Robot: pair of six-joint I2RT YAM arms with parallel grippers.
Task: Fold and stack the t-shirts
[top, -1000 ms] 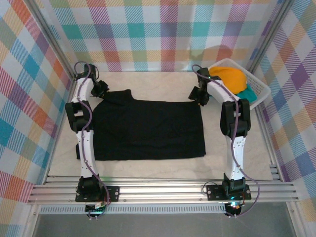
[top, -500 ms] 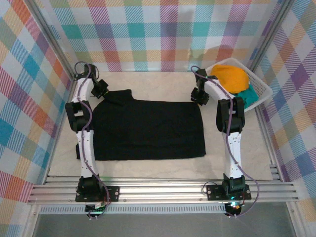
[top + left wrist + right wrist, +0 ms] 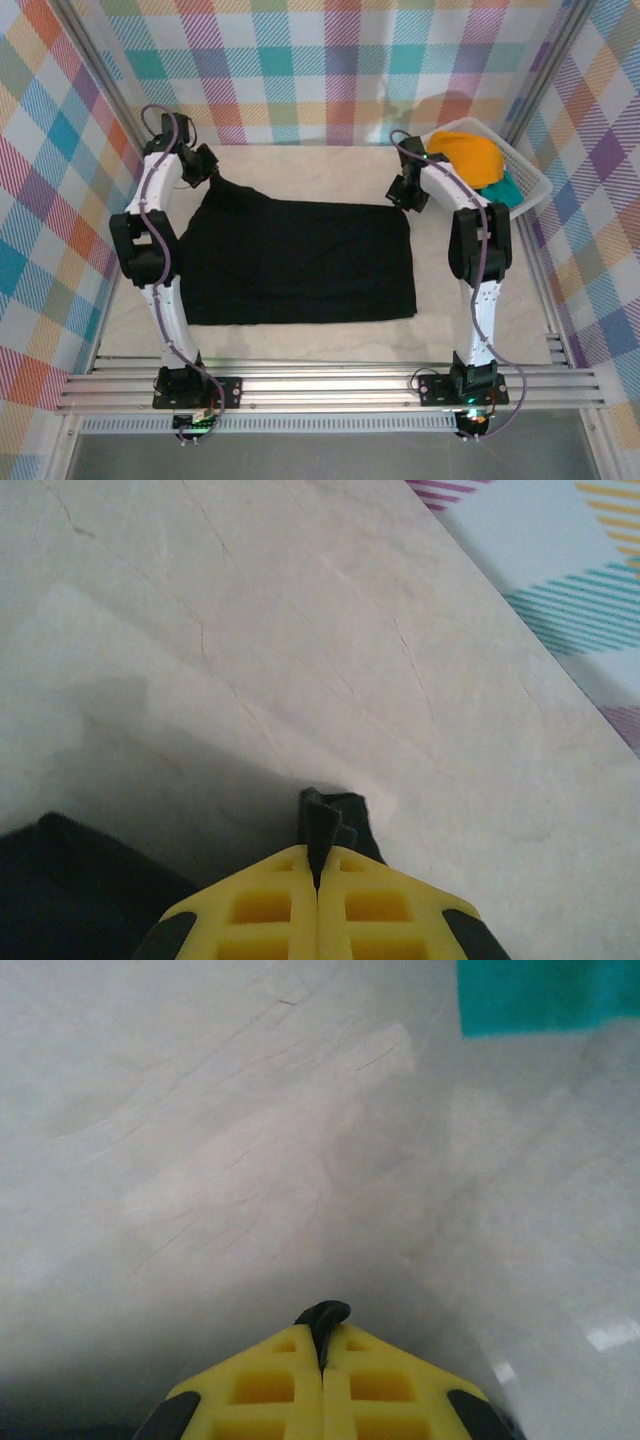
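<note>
Slippage threatens: the left end effector (image 3: 318, 852) and right end effector (image 3: 322, 1332) each clench only a thin nip of the black t-shirt (image 3: 300, 260) spread on the worktop (image 3: 330, 165) between them, so lifting may tug one corner free.

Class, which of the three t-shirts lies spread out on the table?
The black t-shirt; the orange t-shirt and teal t-shirt sit bunched in the white basket.

The t-shirt (image 3: 300, 262) lies spread mid-bench (image 3: 320, 170), with the left pincer (image 3: 212, 179) gripping its far-left corner and the right pincer (image 3: 399, 198) its far-right. The basket (image 3: 538, 182), holding shirts (image 3: 470, 155), sits behind on the right.
</note>
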